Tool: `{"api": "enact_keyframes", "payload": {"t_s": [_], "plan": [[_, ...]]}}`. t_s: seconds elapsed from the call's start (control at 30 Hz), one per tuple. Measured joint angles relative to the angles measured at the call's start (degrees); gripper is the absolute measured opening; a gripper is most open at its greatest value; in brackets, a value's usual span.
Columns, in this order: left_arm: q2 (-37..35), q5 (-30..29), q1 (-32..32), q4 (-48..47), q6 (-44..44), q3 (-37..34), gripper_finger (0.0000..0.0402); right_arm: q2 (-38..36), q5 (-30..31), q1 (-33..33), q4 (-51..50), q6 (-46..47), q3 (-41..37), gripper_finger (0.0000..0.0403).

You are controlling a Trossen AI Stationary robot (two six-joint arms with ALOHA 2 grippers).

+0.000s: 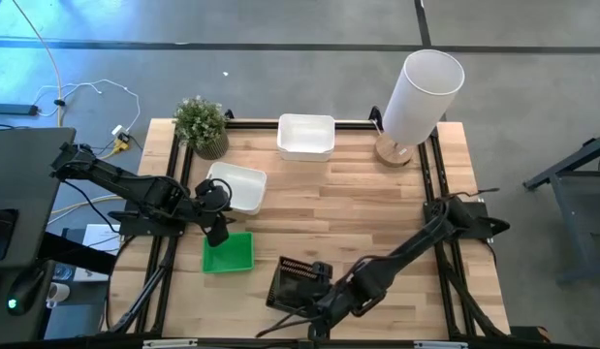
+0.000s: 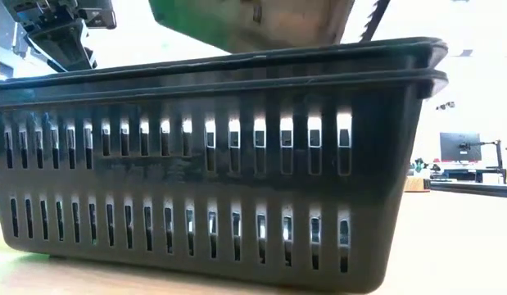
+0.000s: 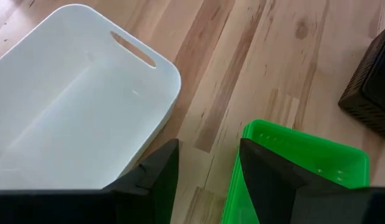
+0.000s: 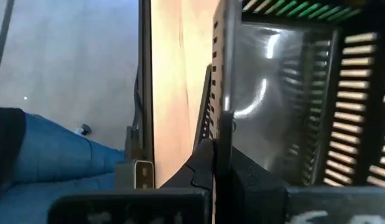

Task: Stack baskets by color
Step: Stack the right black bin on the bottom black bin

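Wooden bench [image 1: 377, 208] on a grey concrete floor, black frame rails down both sides. Potted plant [image 1: 202, 124] at the far left corner, tall white cylinder [image 1: 420, 95] at the far right; neither is part of the job.

Baskets visible:
- white basket [image 1: 306, 136] at the far edge, centre
- second white basket [image 1: 238, 187] left of centre, sitting alone
- green basket [image 1: 228, 252] near left; the left wrist view shows doubled rims, so probably a green stack already
- black basket [image 1: 298, 283] at the near edge, centre; the low view shows two nested rims, so at least two black ones are stacked

Left tool [image 1: 216, 231] hovers between the second white basket and the green basket, fingers parted, grasping nothing. Right tool [image 1: 324, 301] is clenched on the side wall of another, raised black basket; the right wrist view shows the wall pinched between its fingers.

Step in hand, my read: green looks mostly sorted, black is being stacked, white is still open. The two white baskets are well apart.

Next move: right tool lowers its black basket onto the black stack and nests it squarely, while the left tool stays still. Right tool should then let go of the black wall and back off. I can't count every layer from these views.
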Motion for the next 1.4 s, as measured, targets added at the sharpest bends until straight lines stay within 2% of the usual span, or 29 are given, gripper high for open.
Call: {"api": "enact_keyframes", "payload": {"t_s": [0.5, 0.87, 1.4], "plan": [[0.02, 0.0, 0.0, 0.0, 0.0, 0.0, 0.0156, 3.96, -1.94, -0.41, -0.03, 0.98, -0.04, 0.0], [0.02, 0.02, -0.02, -0.22, 0.31, 0.0, 0.0156, 5.05, -1.18, -1.81, -5.76, 1.01, -0.09, 0.0], [0.02, 0.02, 0.0, -0.39, 0.63, 0.0, 0.0156, 5.92, -3.05, -2.82, -10.13, -5.08, -0.1, 0.0]]}}
